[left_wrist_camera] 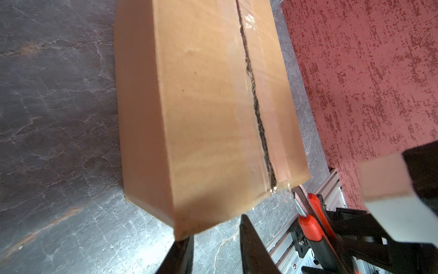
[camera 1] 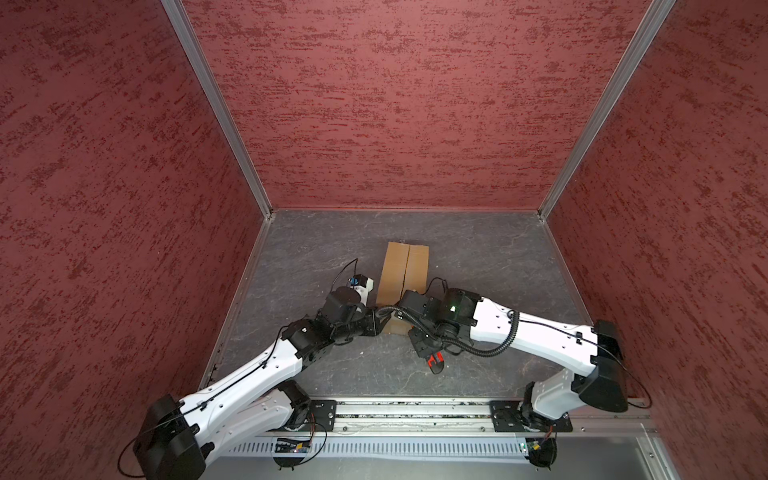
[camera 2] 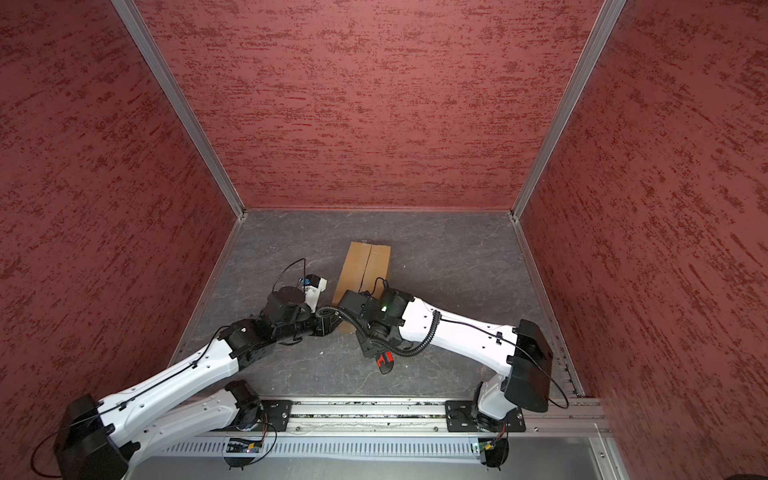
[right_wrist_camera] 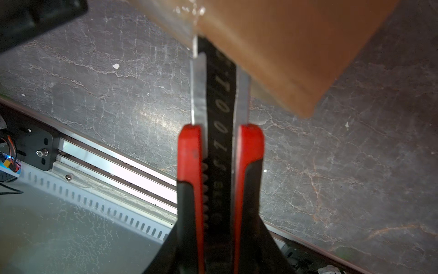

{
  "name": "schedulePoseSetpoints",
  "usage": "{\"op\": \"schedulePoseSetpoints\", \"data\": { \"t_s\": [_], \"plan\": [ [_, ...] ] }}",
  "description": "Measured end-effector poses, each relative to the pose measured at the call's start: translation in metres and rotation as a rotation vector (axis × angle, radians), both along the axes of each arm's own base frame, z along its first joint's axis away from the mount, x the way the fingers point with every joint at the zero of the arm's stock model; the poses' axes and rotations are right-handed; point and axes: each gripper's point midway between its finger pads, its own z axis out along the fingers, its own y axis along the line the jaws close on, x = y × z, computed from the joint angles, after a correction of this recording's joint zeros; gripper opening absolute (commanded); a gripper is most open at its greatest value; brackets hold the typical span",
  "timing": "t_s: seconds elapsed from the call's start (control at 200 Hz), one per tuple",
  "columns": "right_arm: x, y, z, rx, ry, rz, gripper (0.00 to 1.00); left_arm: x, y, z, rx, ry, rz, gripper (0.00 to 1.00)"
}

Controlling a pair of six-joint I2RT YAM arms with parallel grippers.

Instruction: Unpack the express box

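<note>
The express box [camera 1: 405,270] lies flat near the middle of the desk [camera 1: 478,257], long axis running away from you, flaps down. In the left wrist view its centre seam [left_wrist_camera: 256,99] is slit open in a ragged line almost to the near end. Your right gripper [right_wrist_camera: 219,189] has its jaws clenched on the utility knife [right_wrist_camera: 220,154], whose blade tip [left_wrist_camera: 297,201] sits right at the box's near top edge, where a scrap of clear tape [left_wrist_camera: 275,188] glints. I judge the job in hand to be cutting that last strip where it folds over the end face. Run the blade shallow and in line with the seam, so it parts tape and not whatever is packed inside. Draw it down off the edge without prying sideways. Your left gripper [left_wrist_camera: 214,230] has its jaws apart with nothing between them, tips at the near end of the box; whether they press the cardboard I cannot tell. Brace there firmly, clear of the blade's path, or the light carton may skid.
</note>
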Motion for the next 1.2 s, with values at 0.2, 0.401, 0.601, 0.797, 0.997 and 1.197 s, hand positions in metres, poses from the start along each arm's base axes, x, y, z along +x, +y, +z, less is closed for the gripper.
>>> {"op": "schedulePoseSetpoints", "data": {
  "t_s": [0.2, 0.401, 0.601, 0.797, 0.997, 1.197],
  "plan": [
    [0.001, 0.000, 0.002, -0.002, -0.006, -0.002, 0.02, 0.001, 0.000, 0.003, -0.007, -0.008, 0.002, 0.33],
    [0.001, -0.001, 0.002, -0.005, -0.008, -0.002, 0.01, 0.002, 0.017, 0.014, -0.014, -0.036, 0.036, 0.33],
    [0.001, -0.002, 0.002, -0.007, -0.007, -0.002, 0.02, 0.013, 0.047, 0.015, 0.002, -0.037, 0.114, 0.30],
    [0.001, -0.001, 0.003, -0.006, -0.007, -0.001, 0.02, 0.021, 0.045, 0.000, 0.003, 0.011, 0.107, 0.28],
    [0.001, -0.005, 0.004, -0.035, 0.004, -0.003, 0.01, 0.017, 0.030, -0.014, 0.008, 0.048, 0.073, 0.27],
    [-0.001, -0.013, 0.000, -0.085, 0.021, -0.005, 0.01, 0.011, 0.019, -0.015, 0.009, 0.047, 0.065, 0.27]
  ]
}}
